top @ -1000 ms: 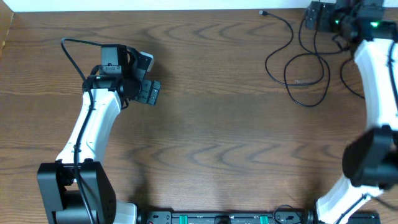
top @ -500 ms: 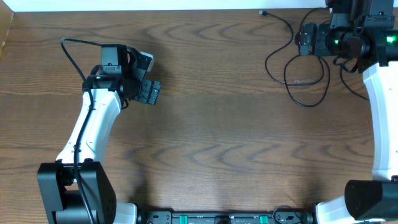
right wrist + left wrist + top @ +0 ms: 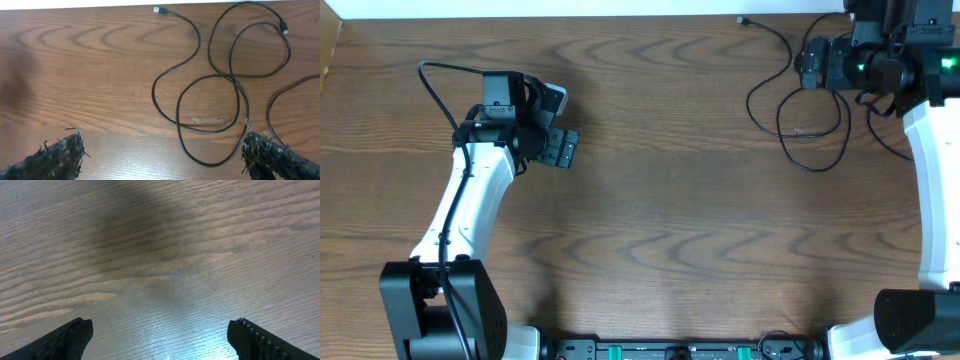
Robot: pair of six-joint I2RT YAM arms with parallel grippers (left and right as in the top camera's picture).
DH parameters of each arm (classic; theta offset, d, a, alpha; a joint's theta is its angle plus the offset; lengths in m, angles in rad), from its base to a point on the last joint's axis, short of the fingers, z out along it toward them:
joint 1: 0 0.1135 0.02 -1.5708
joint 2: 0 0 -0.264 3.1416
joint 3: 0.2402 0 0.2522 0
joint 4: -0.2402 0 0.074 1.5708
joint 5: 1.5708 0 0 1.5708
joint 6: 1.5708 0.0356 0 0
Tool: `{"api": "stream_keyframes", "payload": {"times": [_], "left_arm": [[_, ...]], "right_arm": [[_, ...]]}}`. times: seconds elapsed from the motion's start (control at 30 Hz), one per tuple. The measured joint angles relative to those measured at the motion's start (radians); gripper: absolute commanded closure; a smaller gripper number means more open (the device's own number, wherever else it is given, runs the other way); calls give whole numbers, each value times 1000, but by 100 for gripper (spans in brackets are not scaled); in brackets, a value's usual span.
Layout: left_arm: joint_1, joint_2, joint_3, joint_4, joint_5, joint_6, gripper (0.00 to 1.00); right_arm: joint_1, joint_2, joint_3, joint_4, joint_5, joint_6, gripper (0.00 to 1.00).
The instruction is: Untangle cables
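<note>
the black cables (image 3: 232, 76) lie on the wooden table (image 3: 670, 220) in the upper right of the overhead frame. they are loose loops that cross one another, close to the far edge of the table. in the right wrist view the loops fill the upper right of the frame. one cable runs off to a small plug (image 3: 157, 10) at the top centre, and another plug end (image 3: 284, 27) sits near the top right corner. a further curve of cable shows at the right edge. the lowest loop sweeps down to the bottom of that frame and passes right beside the right-hand finger; i cannot tell whether it touches it. a small pale smudge (image 3: 210, 120) marks the wood inside the loops. the right gripper (image 3: 161, 140) sits over the tangle with its fingers spread wide, one at each lower corner of its view, and nothing is clamped between them. the left gripper (image 3: 160, 329) is in the upper left part of the overhead frame, well apart from the cables. its fingers are also spread wide at the lower corners of its view, with only bare wood grain and a soft shadow below them.
</note>
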Motion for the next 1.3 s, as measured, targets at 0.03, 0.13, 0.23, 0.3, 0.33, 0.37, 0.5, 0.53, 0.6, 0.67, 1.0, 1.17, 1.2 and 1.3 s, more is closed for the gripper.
{"api": "stream_keyframes", "payload": {"times": [0.03, 0.13, 0.23, 0.3, 0.33, 0.37, 0.5, 0.53, 0.6, 0.67, 1.0, 1.17, 1.2, 1.3], "left_arm": [[0, 0, 0, 0, 0, 0, 9], [0, 0, 0, 0, 0, 0, 9], [0, 0, 0, 0, 0, 0, 9], [0, 0, 0, 0, 0, 0, 9], [0, 0, 0, 0, 0, 0, 9], [0, 0, 0, 0, 0, 0, 9], [0, 0, 0, 0, 0, 0, 9], [0, 0, 0, 0, 0, 0, 9], [0, 0, 0, 0, -3, 0, 9], [0, 0, 0, -1, -13, 0, 9], [0, 0, 0, -1, -23, 0, 9], [0, 0, 0, -1, -23, 0, 8], [0, 0, 0, -1, -23, 0, 9], [0, 0, 0, -7, -23, 0, 9]], "right_arm": [[0, 0, 0, 0, 0, 0, 1], [0, 0, 0, 0, 0, 0, 1], [0, 0, 0, 0, 0, 0, 1], [0, 0, 0, 0, 0, 0, 1], [0, 0, 0, 0, 0, 0, 1], [0, 0, 0, 0, 0, 0, 1], [0, 0, 0, 0, 0, 0, 1], [0, 0, 0, 0, 0, 0, 1], [0, 0, 0, 0, 0, 0, 1], [0, 0, 0, 0, 0, 0, 1], [0, 0, 0, 0, 0, 0, 1], [0, 0, 0, 0, 0, 0, 1], [0, 0, 0, 0, 0, 0, 1], [0, 0, 0, 0, 0, 0, 1]]}}
